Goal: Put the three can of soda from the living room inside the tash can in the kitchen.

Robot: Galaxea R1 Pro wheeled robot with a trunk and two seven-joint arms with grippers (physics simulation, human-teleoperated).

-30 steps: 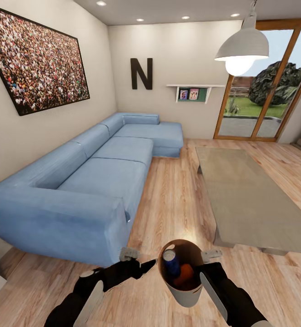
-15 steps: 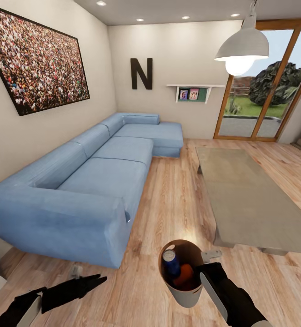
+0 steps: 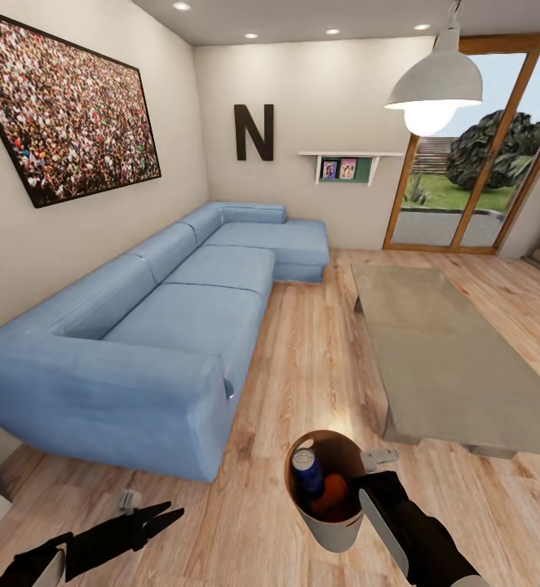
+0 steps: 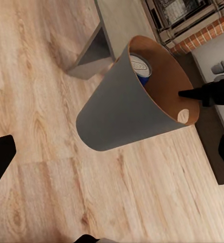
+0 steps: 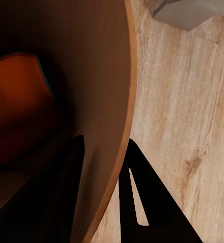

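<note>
Left gripper [image 3: 172,512] drawn back, fingers apart, right gripper [image 5: 104,195] clamping trash can [image 3: 335,526] rim, wall letter "N" [image 3: 254,132].

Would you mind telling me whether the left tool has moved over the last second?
Yes. The left tool has drawn back from the trash can, lower and leftward against the sofa, which has stayed put.

Light wood plank floor [image 3: 319,359] of the living room, boards running away from the camera. Resting directly on it: a blue sectional sofa [image 3: 164,326] along the left wall, its chaise end at the far corner, and a long low grey table [image 3: 441,359] to the right, parallel to the sofa with a strip of bare floor between them. The table's slab leg [image 4: 91,55] meets the boards, and its top carries nothing visible.
</note>
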